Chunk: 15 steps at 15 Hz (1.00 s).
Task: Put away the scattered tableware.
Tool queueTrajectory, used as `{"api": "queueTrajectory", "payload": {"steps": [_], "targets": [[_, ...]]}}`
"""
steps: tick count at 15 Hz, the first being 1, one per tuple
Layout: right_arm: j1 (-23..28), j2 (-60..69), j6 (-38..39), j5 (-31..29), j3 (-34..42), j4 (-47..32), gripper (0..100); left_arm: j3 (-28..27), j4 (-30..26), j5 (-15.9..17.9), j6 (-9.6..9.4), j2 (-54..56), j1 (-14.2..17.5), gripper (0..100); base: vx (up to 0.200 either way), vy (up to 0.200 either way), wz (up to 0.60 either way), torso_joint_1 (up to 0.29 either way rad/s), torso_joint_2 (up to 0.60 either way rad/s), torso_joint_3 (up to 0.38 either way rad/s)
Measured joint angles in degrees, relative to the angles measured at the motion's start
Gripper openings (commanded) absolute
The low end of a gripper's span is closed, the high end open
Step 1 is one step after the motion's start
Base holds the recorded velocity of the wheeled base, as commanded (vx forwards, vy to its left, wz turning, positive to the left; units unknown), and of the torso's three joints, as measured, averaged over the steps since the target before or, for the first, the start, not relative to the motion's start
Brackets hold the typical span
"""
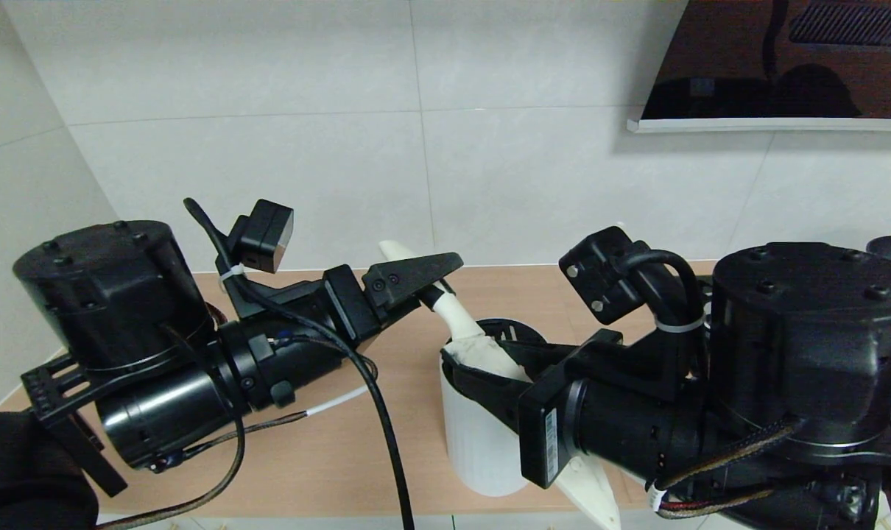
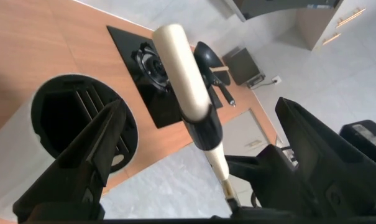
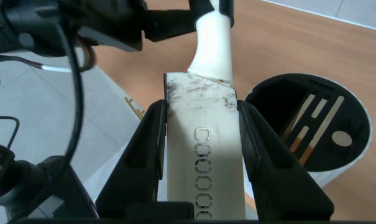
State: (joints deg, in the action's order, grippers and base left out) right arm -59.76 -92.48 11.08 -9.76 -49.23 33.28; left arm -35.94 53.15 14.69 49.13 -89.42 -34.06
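**Tool state.** My right gripper (image 3: pixel 203 112) is clamped across the wide slotted blade of the spatula (image 1: pixel 460 316). My left gripper (image 2: pixel 200 106) stands wide. One jaw is on each side of the handle near the black collar, and neither touches it.

**Location.** The spatula hangs tilted above the holder (image 1: pixel 479 449), with the handle end highest. The holder stands upright on the counter (image 1: pixel 305 456), near its front edge.

**Hazards (judged).**
1. If the right gripper lets go before the left has closed, the spatula drops. It may hit the holder rim and skid onto the counter.
2. If the left jaws close on the smooth, rounded handle off-centre, the handle may twist or slide out.
3. If both grippers clamp and the arms then move unevenly, the thin neck takes a bending load.
4. The holder looks light and empty. A steep or forced entry could jam the spatula on the rim or tip the holder toward the counter edge.

**Count.**
- Spatula: one.
- Holder: one.
- Pieces inside the holder: none that I can see.
- Grippers: two.
- Cooktop (image 2: pixel 160 109): one, with one dark pan (image 2: pixel 206 56) beside it.
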Motion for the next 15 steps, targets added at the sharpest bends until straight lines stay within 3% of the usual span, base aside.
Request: {"api": "queueTrajectory", "payload": {"steps": [5,6,15], "targets": [[0.0,0.0,0.0,0.0,0.0,0.0,0,0.1,0.0,0.0,-0.17,-0.4,-0.4,100,0.000,0.000,0.00,0.000,0.00,0.000],[-0.2,0.0,0.0,0.0,0.0,0.0,0,0.1,0.0,-0.1,-0.17,-0.4,-0.4,0,0.000,0.000,0.00,0.000,0.00,0.000],[-0.9,-0.2,0.1,0.0,0.0,-0.1,0,0.0,0.1,0.0,-0.17,-0.6,-0.4,0,0.000,0.000,0.00,0.000,0.00,0.000]]}}
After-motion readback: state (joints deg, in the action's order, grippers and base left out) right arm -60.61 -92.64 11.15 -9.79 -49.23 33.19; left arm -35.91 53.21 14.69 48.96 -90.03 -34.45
